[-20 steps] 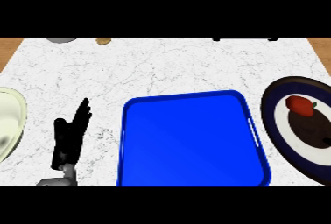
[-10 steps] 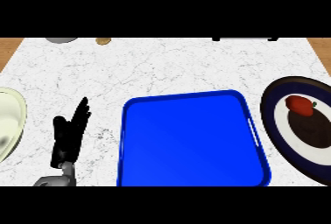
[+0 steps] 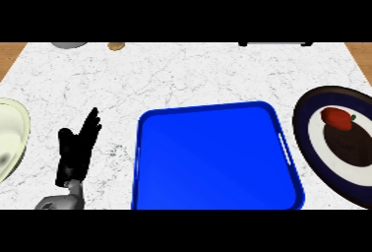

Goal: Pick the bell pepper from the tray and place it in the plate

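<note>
A red bell pepper (image 3: 337, 118) lies on the dark plate (image 3: 314, 142) with a navy rim at the right edge of the head view. The blue tray (image 3: 210, 157) sits in the middle of the marble counter with nothing on it. My left hand (image 3: 76, 150) rests open at the lower left, fingers straight and pointing up, to the left of the tray and apart from it. My right hand does not show anywhere in the view.
A pale yellow-green plate (image 3: 9, 142) is cut off by the left edge. At the counter's far edge sit a grey object (image 3: 68, 45) and a small brown one (image 3: 115, 46). A dark object (image 3: 276, 43) lies at the far right edge.
</note>
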